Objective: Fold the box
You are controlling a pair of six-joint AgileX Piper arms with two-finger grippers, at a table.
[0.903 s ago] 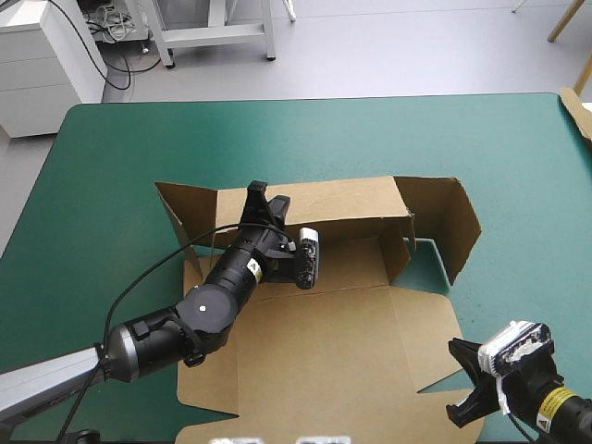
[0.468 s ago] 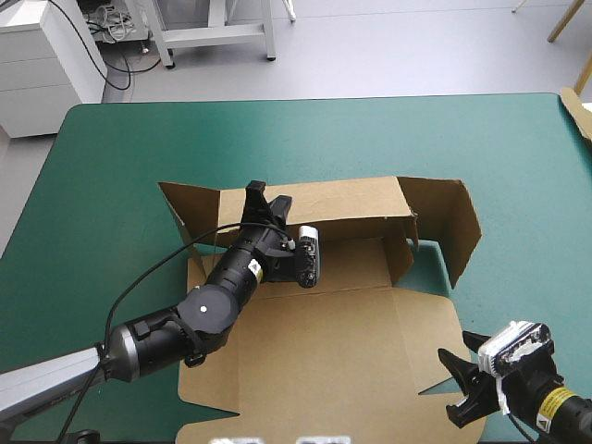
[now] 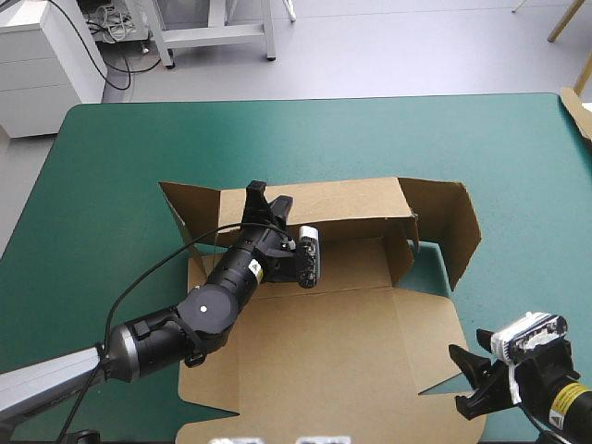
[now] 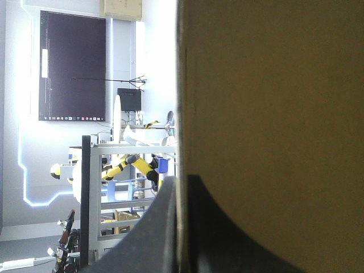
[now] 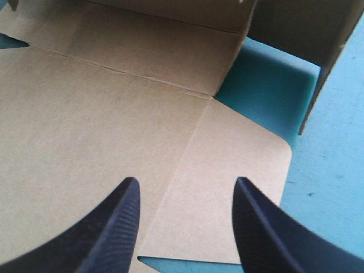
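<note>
The box (image 3: 333, 342) sits central on the surface (image 3: 111, 166), far wall raised. The left gripper (image 3: 259, 199) seemingly pinches that wall; the right gripper (image 5: 185, 182), fingers (image 5: 108, 227) wide, should slip under the near right flap squarely.

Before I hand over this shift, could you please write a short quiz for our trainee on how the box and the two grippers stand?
1. True or false: the right gripper is clamped on the box.
2. Which part of the box does the left gripper hold? A the raised far wall; B the flat near panel; C the right-hand flap.
3. Fill in: the box's large near panel lies ____ on the table.
Key: 1 false, it stands open over the near right corner; 2 A; 3 flat.
</note>
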